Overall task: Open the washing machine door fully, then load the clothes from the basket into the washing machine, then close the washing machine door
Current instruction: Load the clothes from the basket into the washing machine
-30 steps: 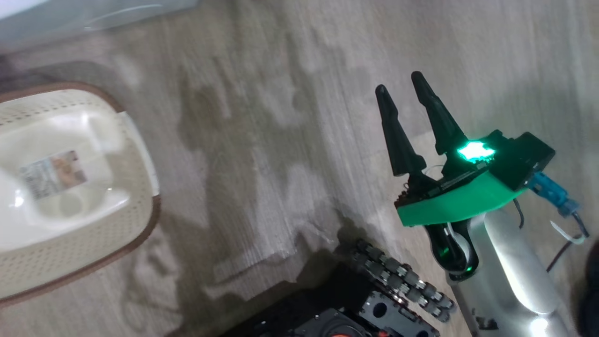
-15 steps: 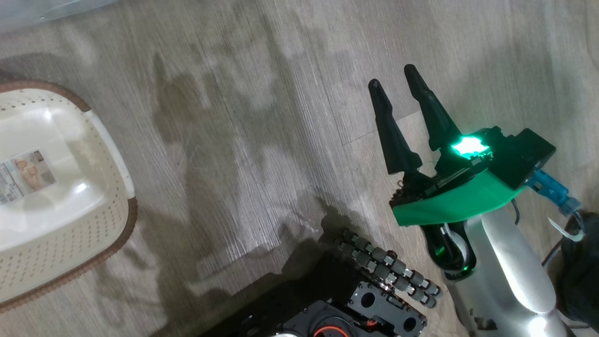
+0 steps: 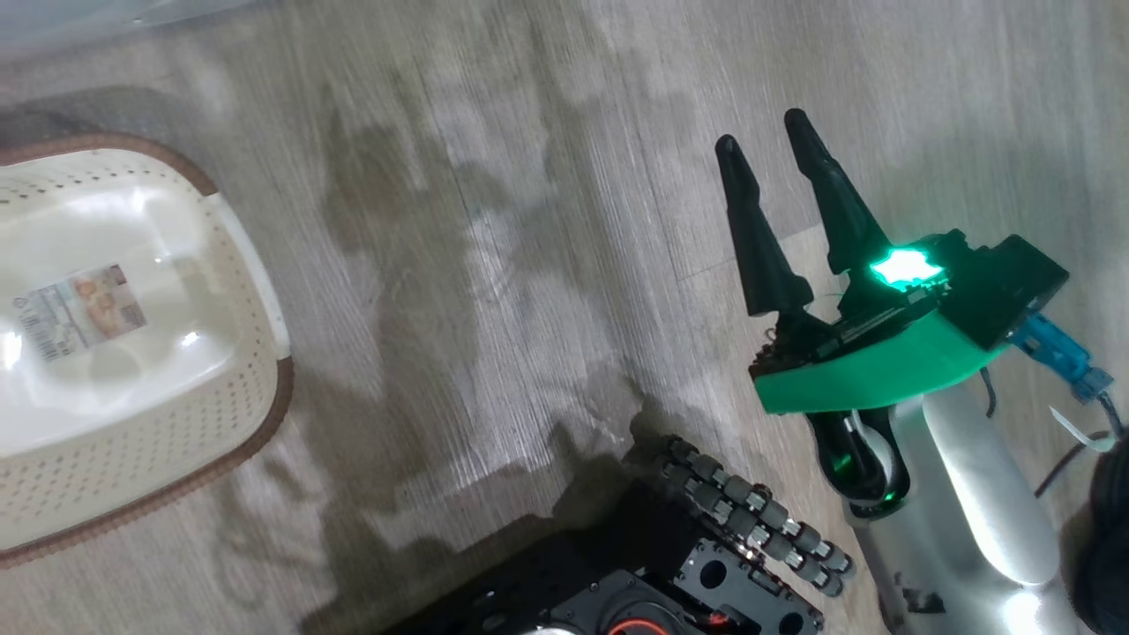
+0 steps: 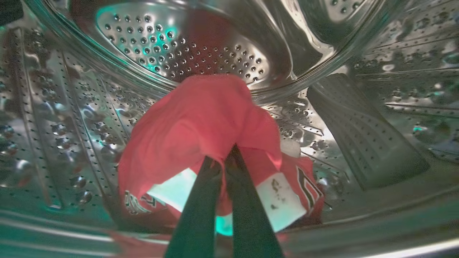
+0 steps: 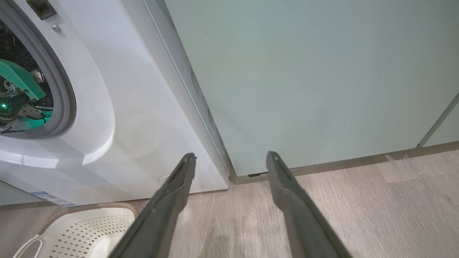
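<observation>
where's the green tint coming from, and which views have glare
Head view: a green light glows on the right gripper, with white glare in the basket and soft shadows on the floor. Left wrist view: teal cast on drum and clothes, steel glints, wide-angle bending. Right wrist view: even light, green glow inside the washing machine.

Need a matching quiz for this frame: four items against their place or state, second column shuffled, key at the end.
1. basket
2. clothes
3. left gripper
4. right gripper

A. open, holding nothing, above the floor
B. inside the steel drum
C. on the floor, no garment visible in it
D. closed on the clothes

Pairs: 1-C, 2-B, 3-D, 4-A
</observation>
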